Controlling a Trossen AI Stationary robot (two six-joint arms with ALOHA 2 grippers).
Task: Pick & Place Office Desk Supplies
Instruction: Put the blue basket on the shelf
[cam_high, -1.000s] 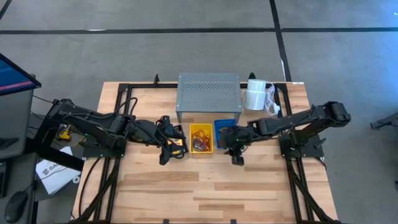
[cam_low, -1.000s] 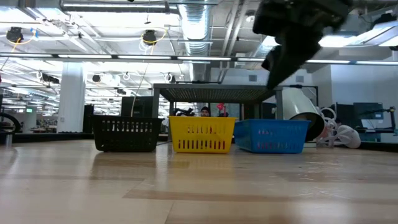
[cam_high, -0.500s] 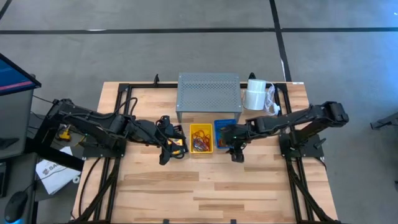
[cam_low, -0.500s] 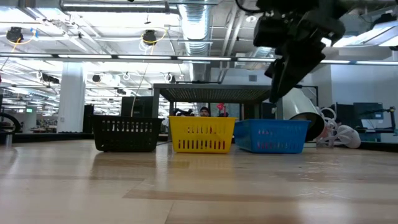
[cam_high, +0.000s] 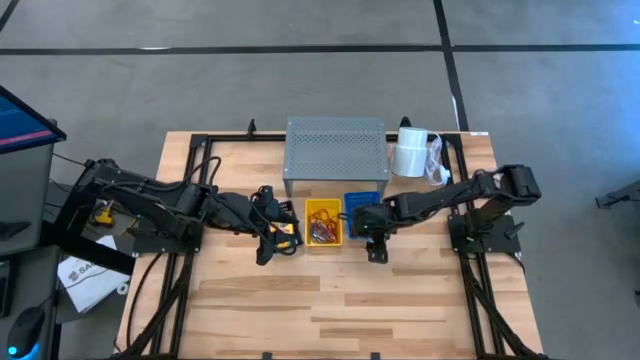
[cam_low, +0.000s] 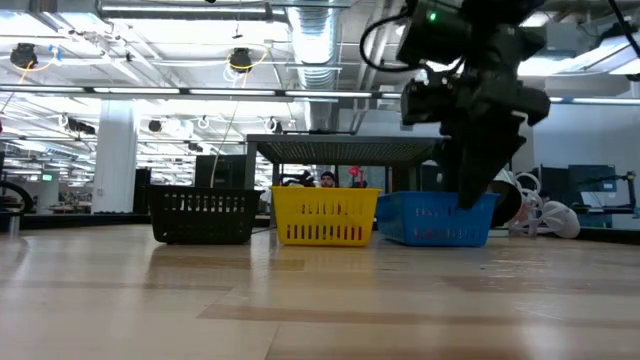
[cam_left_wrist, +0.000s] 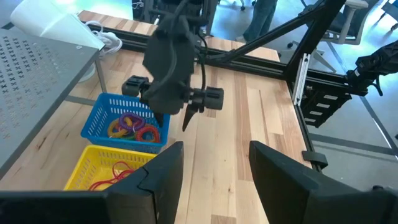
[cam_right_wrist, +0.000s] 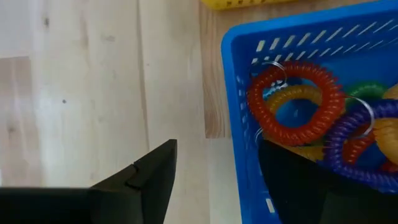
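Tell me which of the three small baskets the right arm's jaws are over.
The blue plastic basket, rightmost in the row beside the yellow and black ones. The right gripper straddles its wall, jaws open, above coiled loops.

Right gripper (cam_high: 374, 243) now lower, wider.

A wooden table (cam_high: 330, 300) is carrying 3 baskets in a row, black (cam_low: 203, 215), yellow (cam_high: 323, 222) and blue (cam_left_wrist: 102, 118), with a grey riser (cam_high: 336, 150) and white roll (cam_high: 410, 152) sitting behind them.

Black basket (cam_low: 203, 214) contents hidden; blue basket (cam_right_wrist: 298, 118) cut off.
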